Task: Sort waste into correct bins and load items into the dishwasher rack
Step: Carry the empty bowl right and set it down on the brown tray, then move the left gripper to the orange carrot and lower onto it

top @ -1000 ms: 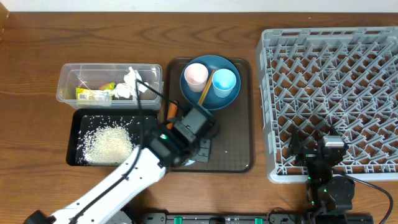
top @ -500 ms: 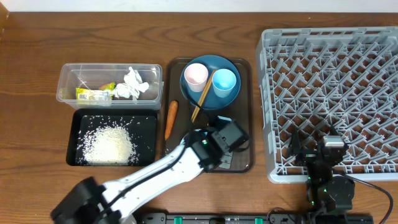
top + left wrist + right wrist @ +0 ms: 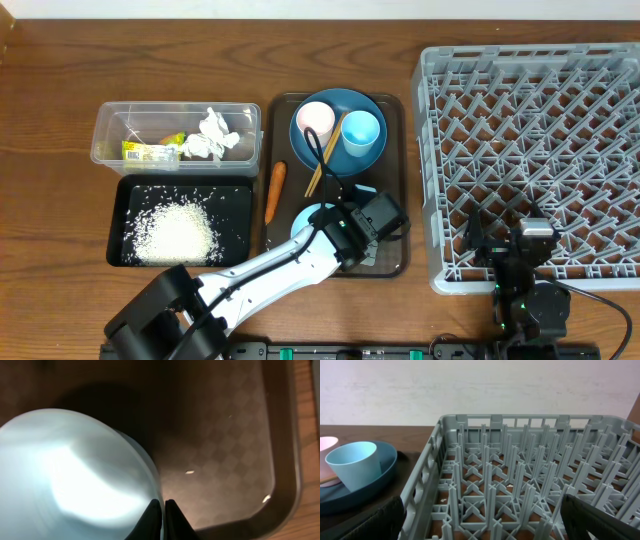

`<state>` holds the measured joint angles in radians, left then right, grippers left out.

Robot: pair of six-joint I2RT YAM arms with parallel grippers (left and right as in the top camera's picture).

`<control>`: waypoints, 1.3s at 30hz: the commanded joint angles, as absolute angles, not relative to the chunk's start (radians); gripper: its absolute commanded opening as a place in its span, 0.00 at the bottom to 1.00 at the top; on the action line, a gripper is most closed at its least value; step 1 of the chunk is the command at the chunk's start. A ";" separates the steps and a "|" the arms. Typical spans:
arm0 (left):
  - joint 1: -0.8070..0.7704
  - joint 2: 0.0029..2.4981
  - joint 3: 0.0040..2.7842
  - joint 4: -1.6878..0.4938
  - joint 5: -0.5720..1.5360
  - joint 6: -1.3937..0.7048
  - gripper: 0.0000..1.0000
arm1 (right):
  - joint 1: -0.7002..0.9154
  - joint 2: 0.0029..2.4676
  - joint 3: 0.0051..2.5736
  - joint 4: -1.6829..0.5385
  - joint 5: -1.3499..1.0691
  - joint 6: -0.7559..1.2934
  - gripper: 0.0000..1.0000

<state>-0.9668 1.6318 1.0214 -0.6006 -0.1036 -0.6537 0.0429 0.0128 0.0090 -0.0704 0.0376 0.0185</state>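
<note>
We hold our left gripper (image 3: 162, 510), fingers together, at the light blue bowl's (image 3: 75, 470) rim on the brown tray (image 3: 225, 435), probably to regrasp it. Our right gripper (image 3: 485, 520) rests wide apart beside the rack (image 3: 540, 120).

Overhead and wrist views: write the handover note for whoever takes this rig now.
Left pincer: shut, at the rim of the light blue bowl on the brown tray; I cannot tell whether it pinches the rim.
Right pincer: open, empty, at the near edge of the rack.
Done: tissue and wrapper in the clear container; rice in the black tray.
Left: carrot lies unbinned on the brown tray. The plate, carrying pink cup, blue cup and chopsticks, and the bowl go to the rack, which holds nothing.
</note>
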 commanded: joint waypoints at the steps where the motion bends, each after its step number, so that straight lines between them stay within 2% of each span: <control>1: -0.968 1.639 1.015 -0.597 -0.098 -0.667 0.21 | 0.052 0.013 0.006 -0.072 0.041 0.022 0.99; 2: -0.968 1.638 1.016 -0.598 -0.097 -0.659 0.34 | 0.052 0.013 0.006 -0.072 0.041 0.022 0.99; 3: -0.968 1.636 1.016 -0.600 -0.097 -0.647 0.42 | 0.052 0.013 0.006 -0.072 0.041 0.022 0.99; 6: -0.965 1.610 1.033 -0.619 -0.097 -0.633 0.52 | 0.052 0.013 0.006 -0.072 0.041 0.022 0.99; 7: -0.965 1.596 1.043 -0.628 -0.097 -0.629 0.53 | 0.052 0.013 0.006 -0.072 0.041 0.022 0.99; 13: -0.950 1.444 1.118 -0.694 -0.102 -0.573 0.53 | 0.052 0.013 0.006 -0.072 0.041 0.022 0.99; 15: -0.927 1.381 1.124 -0.711 -0.133 -0.534 0.49 | 0.052 0.013 0.006 -0.072 0.041 0.022 0.99; 19: -0.830 1.266 1.124 -0.801 -0.265 -0.528 0.48 | 0.052 0.013 0.006 -0.072 0.041 0.022 0.99; 22: -0.720 1.225 1.124 -0.854 -0.271 -0.528 0.45 | 0.052 0.013 0.006 -0.072 0.041 0.022 0.99; 29: -0.533 1.260 1.114 -0.871 -0.271 -0.490 0.40 | 0.052 0.013 0.006 -0.072 0.041 0.022 0.99; 34: -0.465 1.338 1.114 -0.854 -0.263 -0.485 0.40 | 0.052 0.013 0.006 -0.072 0.041 0.022 0.99; 39: -0.429 1.446 1.114 -0.796 -0.164 -0.407 0.39 | 0.052 0.013 0.006 -0.072 0.041 0.022 0.99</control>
<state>-0.4446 1.3987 1.1156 -0.8051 -0.2127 -0.4656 0.0429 0.0128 0.0090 -0.0704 0.0376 0.0185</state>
